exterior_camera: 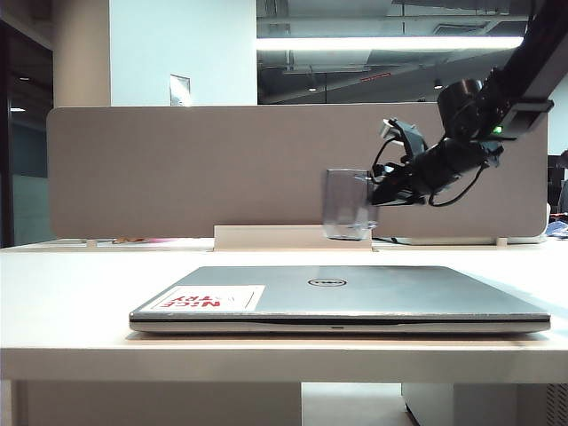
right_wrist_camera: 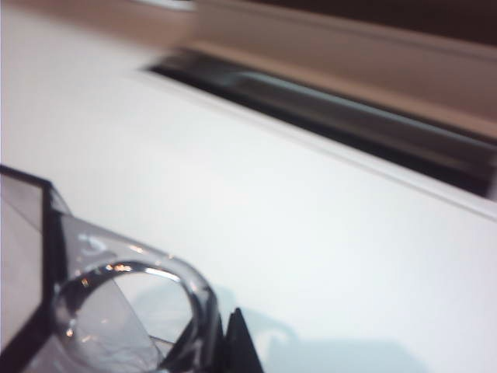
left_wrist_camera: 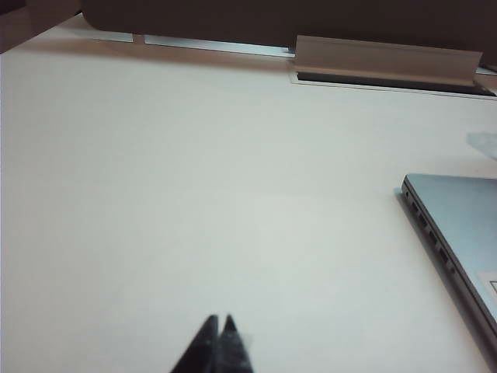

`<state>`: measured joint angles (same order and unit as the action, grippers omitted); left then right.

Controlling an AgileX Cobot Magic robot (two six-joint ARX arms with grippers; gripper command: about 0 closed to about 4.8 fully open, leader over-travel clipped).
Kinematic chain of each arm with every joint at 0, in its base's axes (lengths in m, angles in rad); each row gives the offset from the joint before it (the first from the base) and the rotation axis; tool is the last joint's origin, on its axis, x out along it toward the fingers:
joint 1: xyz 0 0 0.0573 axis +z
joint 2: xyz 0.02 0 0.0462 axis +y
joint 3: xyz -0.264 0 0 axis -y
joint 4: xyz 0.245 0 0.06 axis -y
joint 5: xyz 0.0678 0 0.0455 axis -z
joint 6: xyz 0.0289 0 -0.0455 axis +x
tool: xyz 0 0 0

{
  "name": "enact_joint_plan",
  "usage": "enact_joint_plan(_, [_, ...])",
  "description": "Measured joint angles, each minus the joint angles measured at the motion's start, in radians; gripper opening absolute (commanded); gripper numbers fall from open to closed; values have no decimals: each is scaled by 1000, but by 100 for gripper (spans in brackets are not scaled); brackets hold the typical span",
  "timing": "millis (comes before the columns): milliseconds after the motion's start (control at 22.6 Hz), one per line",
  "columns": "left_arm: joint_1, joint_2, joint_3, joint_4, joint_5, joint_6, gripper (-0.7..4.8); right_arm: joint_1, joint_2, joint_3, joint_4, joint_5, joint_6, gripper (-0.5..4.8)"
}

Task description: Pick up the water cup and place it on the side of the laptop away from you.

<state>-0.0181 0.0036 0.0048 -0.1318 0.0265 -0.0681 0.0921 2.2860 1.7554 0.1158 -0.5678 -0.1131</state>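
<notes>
Here the right gripper (exterior_camera: 377, 191) pinches the water cup (exterior_camera: 347, 205) by its side wall, its fingers (right_wrist_camera: 233, 342) clamped on the glass, holding it upright in the air above the tabletop (exterior_camera: 71, 284), beyond the far edge of the closed laptop (exterior_camera: 346, 297). The left gripper (left_wrist_camera: 220, 326) hangs low over bare tabletop beside the laptop, fingers pressed together.

I see a white counter (exterior_camera: 71, 266) carrying the closed laptop (exterior_camera: 355, 297), which lies flat near its front edge. Behind the laptop, a pale raised strip (exterior_camera: 266, 236) sits at the counter's back edge.
</notes>
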Motion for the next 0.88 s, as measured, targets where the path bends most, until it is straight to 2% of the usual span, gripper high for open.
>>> enact_joint_plan(88, [0, 0, 0, 0, 0, 0, -5, -5, 23, 0, 24, -91, -1, -6])
enact_joint_plan(177, [0, 0, 0, 0, 0, 0, -5, -11, 40, 0, 25, -113, -17, -6])
enact_joint_plan(883, [0, 0, 0, 0, 0, 0, -5, -7, 107, 1, 98, -106, -79, -6])
